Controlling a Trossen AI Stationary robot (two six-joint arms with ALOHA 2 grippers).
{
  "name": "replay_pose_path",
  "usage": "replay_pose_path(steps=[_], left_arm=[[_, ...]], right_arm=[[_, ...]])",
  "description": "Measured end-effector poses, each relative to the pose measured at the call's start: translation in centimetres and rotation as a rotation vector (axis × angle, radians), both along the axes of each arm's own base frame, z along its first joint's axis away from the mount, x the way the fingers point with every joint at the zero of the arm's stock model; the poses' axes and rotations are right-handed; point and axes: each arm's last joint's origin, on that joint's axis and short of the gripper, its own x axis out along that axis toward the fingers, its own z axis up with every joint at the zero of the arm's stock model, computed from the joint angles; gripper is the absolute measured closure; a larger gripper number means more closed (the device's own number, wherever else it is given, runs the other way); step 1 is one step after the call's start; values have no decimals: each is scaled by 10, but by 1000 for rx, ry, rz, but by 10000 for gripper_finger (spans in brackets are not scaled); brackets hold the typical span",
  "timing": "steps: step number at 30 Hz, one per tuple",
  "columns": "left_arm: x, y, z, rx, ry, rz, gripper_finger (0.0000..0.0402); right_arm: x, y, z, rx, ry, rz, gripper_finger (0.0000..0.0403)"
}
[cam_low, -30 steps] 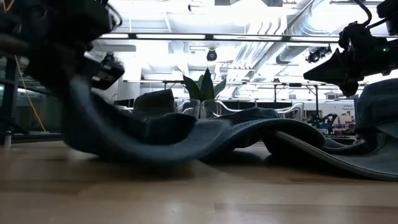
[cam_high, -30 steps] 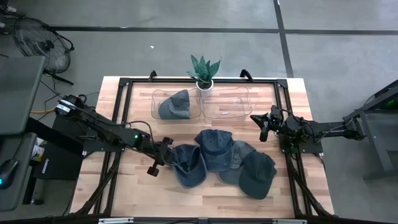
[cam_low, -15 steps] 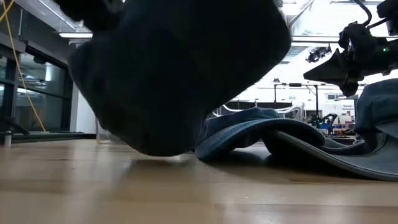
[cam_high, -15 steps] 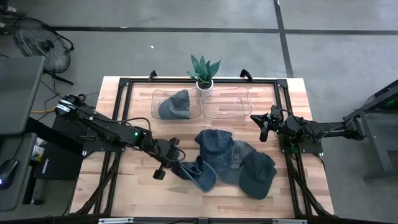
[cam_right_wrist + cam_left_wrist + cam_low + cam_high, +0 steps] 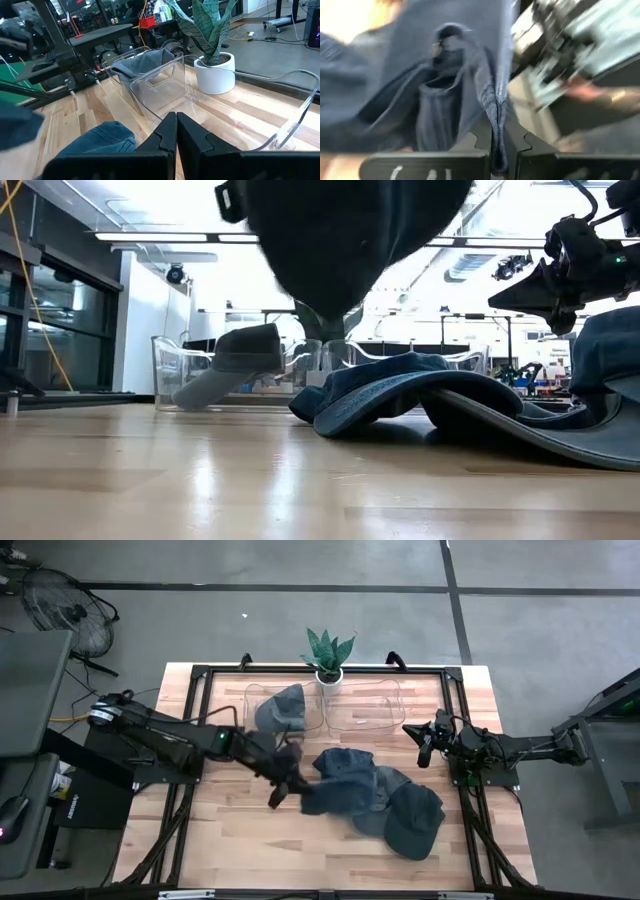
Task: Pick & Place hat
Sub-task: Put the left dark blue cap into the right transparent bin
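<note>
My left gripper (image 5: 288, 780) is shut on a blue denim hat (image 5: 322, 797), which is off the table and shows as a dark mass high in the low view (image 5: 350, 240). Three more denim hats (image 5: 390, 802) lie overlapping on the wood to its right. Another hat (image 5: 280, 708) sits inside the left clear bin (image 5: 254, 700); the right clear bin (image 5: 362, 705) holds nothing. My right gripper (image 5: 425, 745) waits shut at the table's right side, touching nothing. My left gripper pinches a bunched edge of the hat's cloth (image 5: 496, 112) between its two fingers (image 5: 479, 142); how many layers, I cannot tell. The fingers come nearly level from the table's left. The hat hangs past and below them, clear of the table and slack.
A potted plant (image 5: 328, 655) stands at the far edge between the two bins. A black frame (image 5: 200, 680) runs around the work area. Bare wood lies near the front and left of the hat pile (image 5: 230, 840).
My left gripper has risen and gone toward the table's right and far side, toward the bins, rolling as it went. It stayed shut. The hat, which lay on the table at the pile's left, is now lifted clear and hangs from the fingers.
</note>
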Motion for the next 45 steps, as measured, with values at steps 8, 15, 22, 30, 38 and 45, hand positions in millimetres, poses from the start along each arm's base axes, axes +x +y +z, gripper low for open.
replay_pose_path(steps=[8, 15, 22, 30, 38, 45], left_arm=[[10, 28, 27, -213, -211, 52, 398], [12, 44, 30, -218, -247, 115, 398], [19, 55, 26, -195, -264, 177, 398], [26, 59, 27, -156, -359, 220, 398], [31, 60, 27, -127, -426, 261, 398], [36, 62, 21, -95, -426, 327, 398]], right_arm=[[0, -1, 0, -32, 15, -16, 398], [1, 1, 4, 158, -119, 15, 398], [1, 1, 7, 382, -253, -11, 398], [2, 3, 8, 566, -327, 44, 398], [3, 9, 24, 600, -434, 283, 398], [7, 13, 26, 661, -453, 321, 389]])
